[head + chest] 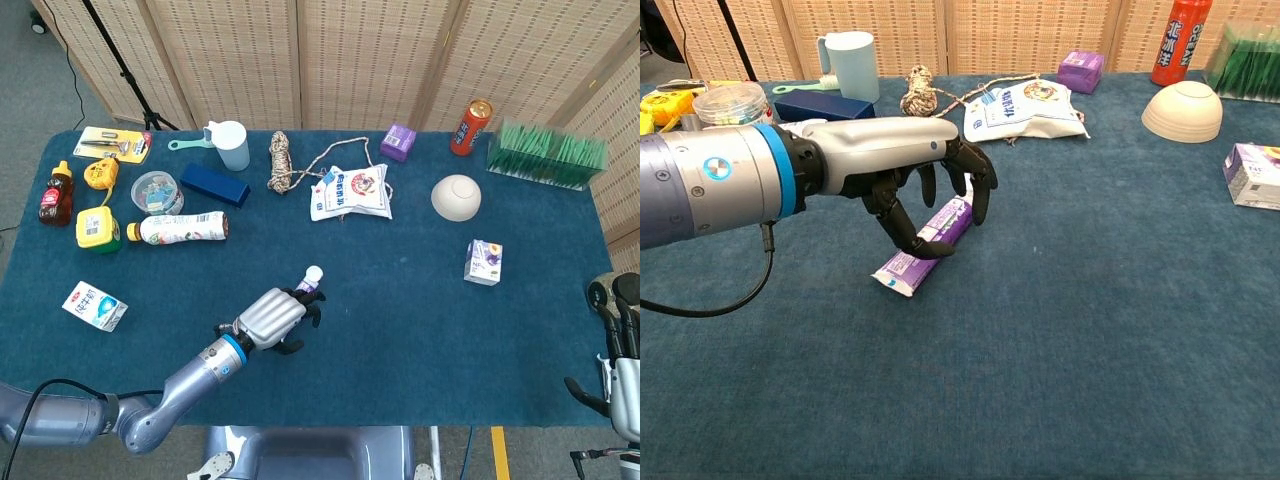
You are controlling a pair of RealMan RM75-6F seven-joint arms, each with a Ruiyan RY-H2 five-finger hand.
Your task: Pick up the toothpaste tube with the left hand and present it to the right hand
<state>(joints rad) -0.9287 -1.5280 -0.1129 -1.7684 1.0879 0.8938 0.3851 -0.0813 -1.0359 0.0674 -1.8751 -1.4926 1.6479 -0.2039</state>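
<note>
- The step in hand was the grasp: the left hand (902,185) was curved over the toothpaste tube (925,243), its fingers (980,195) draped past the far side and the thumb hooked under the near side, half closed around the tube. Whether they had actually clamped it could not be told; the tube looked to be lying on the table (1090,330).
- In the head view the tube sat low and left of the table's middle, mostly under the hand, its white cap (313,272) poking out at 1 o'clock from the knuckles.
- The next move, by my judgement, called for tightening the fingers, lifting the tube off the table, then swinging it toward 3 o'clock.
- The clear round tub (157,190) at 10 o'clock from the hand held something I could not make out.
- The pale cup (232,145) at 12 o'clock showed no contents.
- The bowl (456,196) at 2 o'clock lay upside down, so it held nothing.
- The right hand (622,340) waited at the far right edge, off the table, holding nothing visible; how far its fingers spread could not be told.
</note>
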